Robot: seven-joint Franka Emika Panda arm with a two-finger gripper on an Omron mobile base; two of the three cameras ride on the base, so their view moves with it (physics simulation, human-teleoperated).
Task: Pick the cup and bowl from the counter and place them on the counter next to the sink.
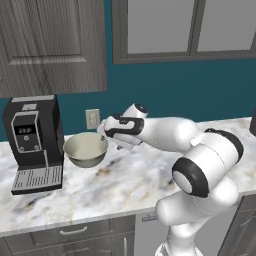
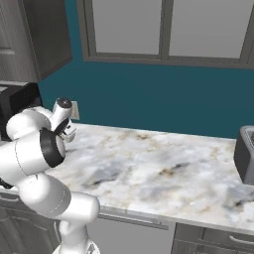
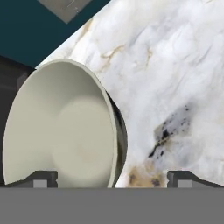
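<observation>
White marble counter (image 1: 125,185) with grey and tan veins runs below a teal wall and a window, and the black coffee machine (image 1: 34,142) stands at its far left end. Just beside the coffee machine, on its right, sits the bowl (image 1: 86,149), upright on the counter, grey-beige outside and pale cream inside. A wall socket (image 1: 92,118) is behind the bowl.

From the right of the bowl the arm reaches across, and the gripper (image 3: 112,178) is close to the bowl's right rim. In the hand view its two dark fingertips (image 3: 183,178) stand wide apart, and the rim wall of the bowl passes between them; they hold nothing. Whether a tip already touches the rim I cannot tell, because the tips are mostly cut off at the edge.

I judge the bowl to be rigid and rather light, with a smooth surface that may slip. It is wider than the jaws can open, so the body cannot be grasped. The place to take hold is the rim wall on the side away from the coffee machine, one finger inside and one outside, pushed deep enough that the bowl does not swing.
</observation>
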